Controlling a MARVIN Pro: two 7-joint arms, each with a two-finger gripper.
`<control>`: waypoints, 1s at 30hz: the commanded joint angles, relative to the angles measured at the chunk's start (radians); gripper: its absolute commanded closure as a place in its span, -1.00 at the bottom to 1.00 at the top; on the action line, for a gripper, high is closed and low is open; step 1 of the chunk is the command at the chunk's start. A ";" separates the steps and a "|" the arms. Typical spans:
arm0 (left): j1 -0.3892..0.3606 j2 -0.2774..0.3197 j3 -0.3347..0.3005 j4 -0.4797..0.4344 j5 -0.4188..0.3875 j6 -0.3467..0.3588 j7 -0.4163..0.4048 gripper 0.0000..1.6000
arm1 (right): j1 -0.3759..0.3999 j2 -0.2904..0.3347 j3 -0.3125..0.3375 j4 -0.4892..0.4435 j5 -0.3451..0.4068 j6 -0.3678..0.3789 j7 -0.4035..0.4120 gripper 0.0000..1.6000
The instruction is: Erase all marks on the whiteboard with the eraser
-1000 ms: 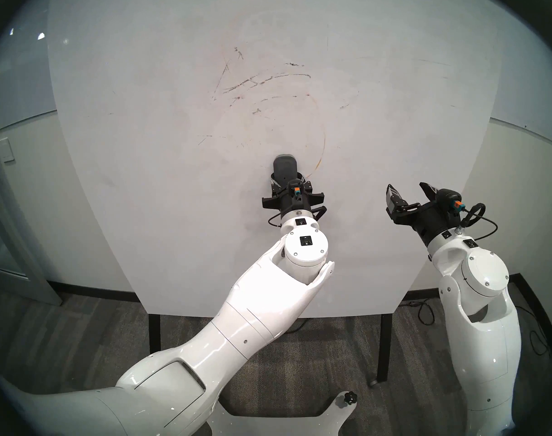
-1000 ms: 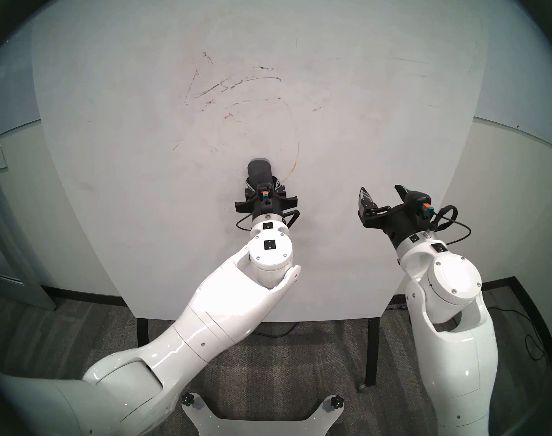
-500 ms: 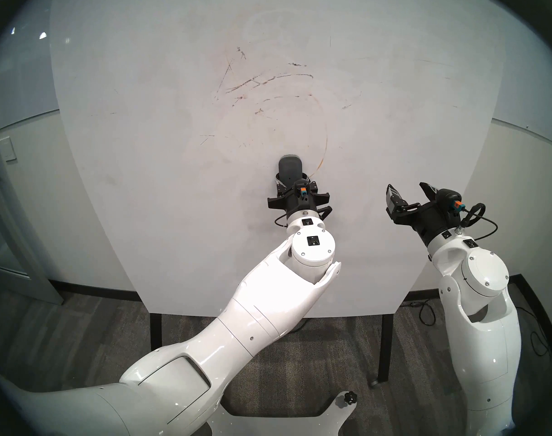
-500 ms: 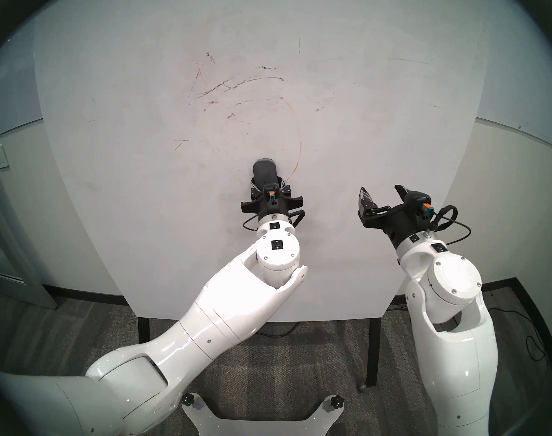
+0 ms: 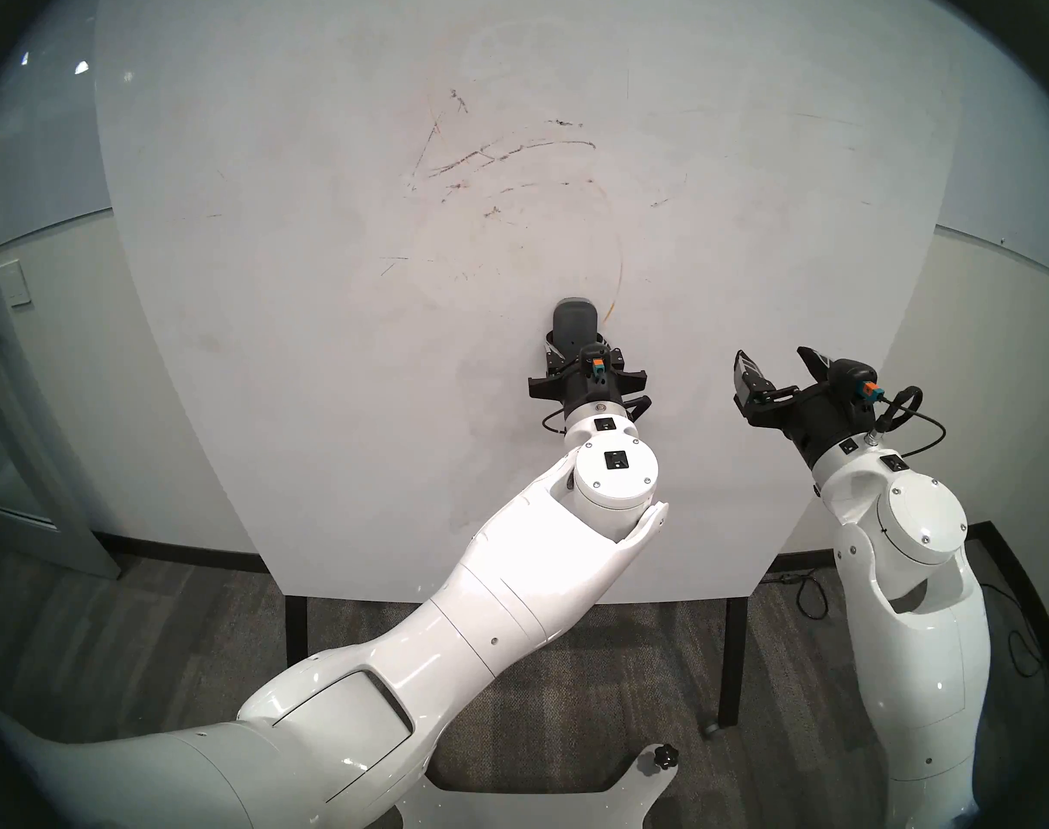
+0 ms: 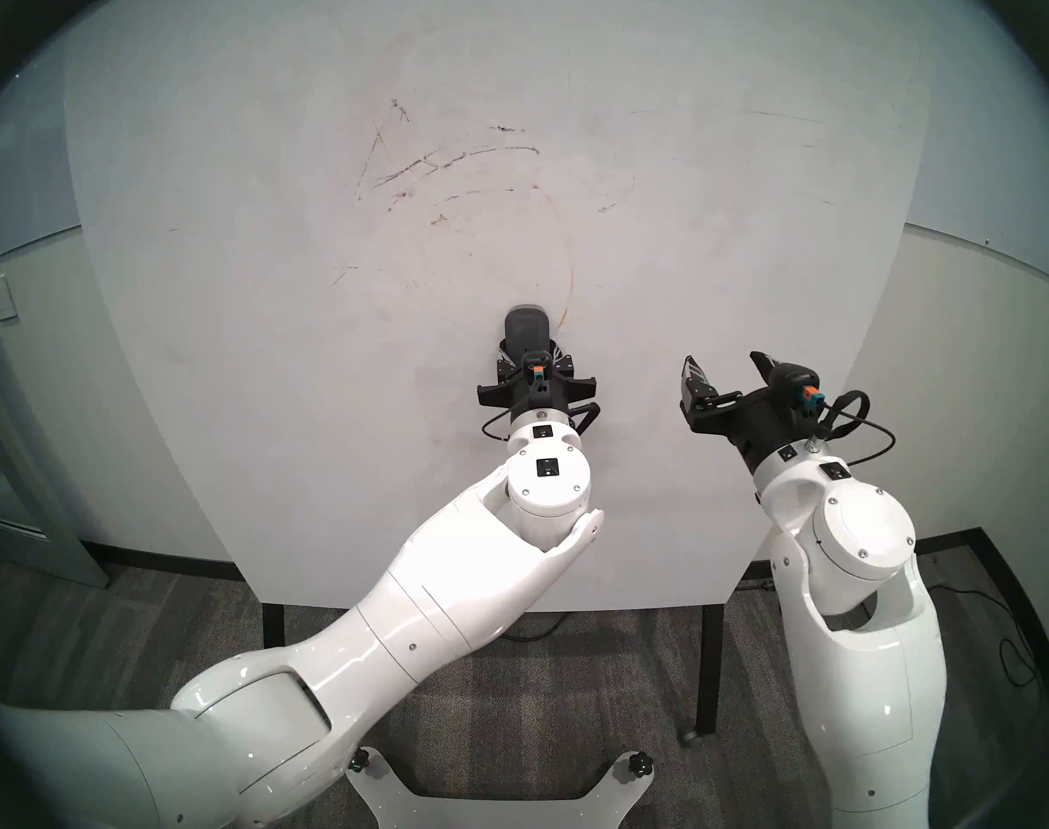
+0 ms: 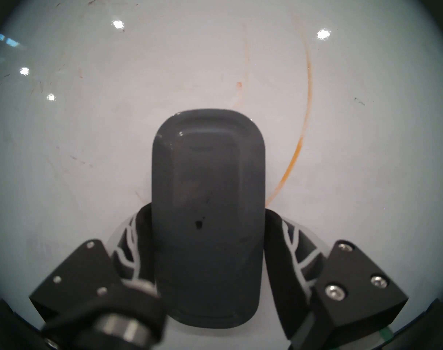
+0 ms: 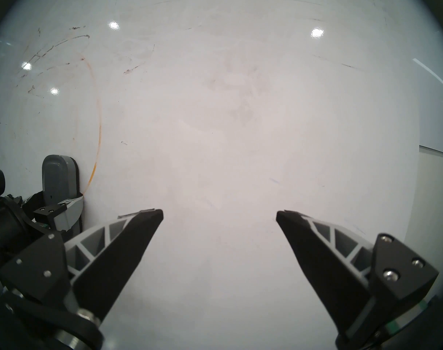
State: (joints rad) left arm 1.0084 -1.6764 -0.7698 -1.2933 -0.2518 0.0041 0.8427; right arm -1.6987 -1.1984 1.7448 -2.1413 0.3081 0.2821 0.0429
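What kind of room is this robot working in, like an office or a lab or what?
Probably an office or meeting room. A large freestanding whiteboard on black legs stands on grey patterned carpet, before a pale wall with dark baseboard, and a wall switch plate sits beside what looks like a glass door.

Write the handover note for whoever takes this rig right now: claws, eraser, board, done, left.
Left claw: shut on the eraser, which is pressed flat on the whiteboard.
Right claw: open, empty, held off the board's right part.
Done: the orange face is mostly wiped to faint smears.
Left: the orange arc just right of the eraser, the black-grey streaks higher up, and thin stray scratches toward the upper right.
Suggested next: sweep right over the arc, then work upward.
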 commanded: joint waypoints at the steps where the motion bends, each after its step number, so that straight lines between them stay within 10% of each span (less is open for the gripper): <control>1: -0.075 -0.053 0.020 0.012 -0.023 -0.003 -0.075 1.00 | 0.008 0.001 -0.003 -0.021 0.000 -0.008 0.002 -1.00; 30: -0.028 0.062 0.046 -0.134 -0.066 0.016 -0.031 1.00 | 0.007 0.001 -0.003 -0.022 -0.001 -0.009 0.002 -1.00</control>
State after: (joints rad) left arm 0.9817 -1.6712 -0.7150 -1.3289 -0.3239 -0.0011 0.8298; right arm -1.6987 -1.1984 1.7448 -2.1413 0.3084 0.2821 0.0429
